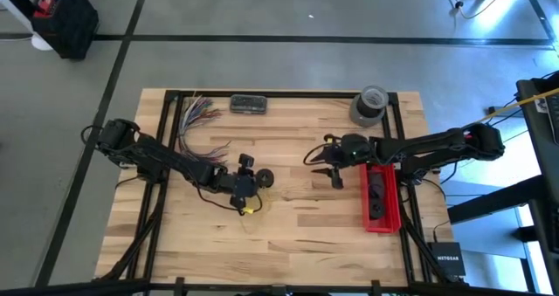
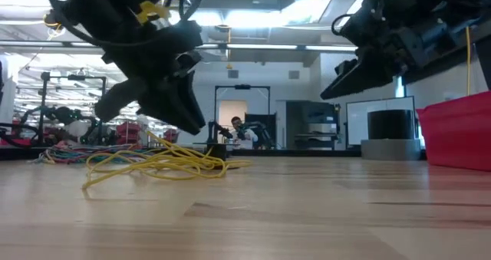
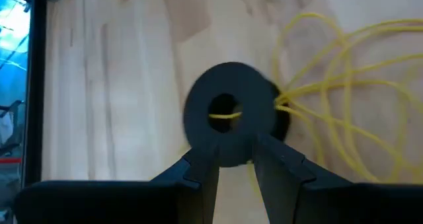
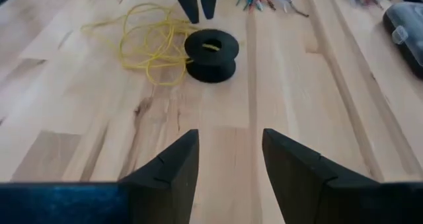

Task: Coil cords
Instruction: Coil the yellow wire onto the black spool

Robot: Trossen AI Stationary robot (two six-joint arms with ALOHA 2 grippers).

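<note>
One yellow cord [image 4: 147,44] lies in loose loops on the wood table [image 4: 79,125], one end running into the hub of a black spool [image 4: 211,54]. Left gripper [image 3: 235,159] sits just above the spool's rim, jaws a narrow gap apart with nothing between the tips yet. Right gripper [image 4: 230,159] hovers apart from the spool, jaws spread, nothing in them. Multicoloured wires [image 1: 196,117] sit further back; red bin [image 1: 382,197] near the right arm.
</note>
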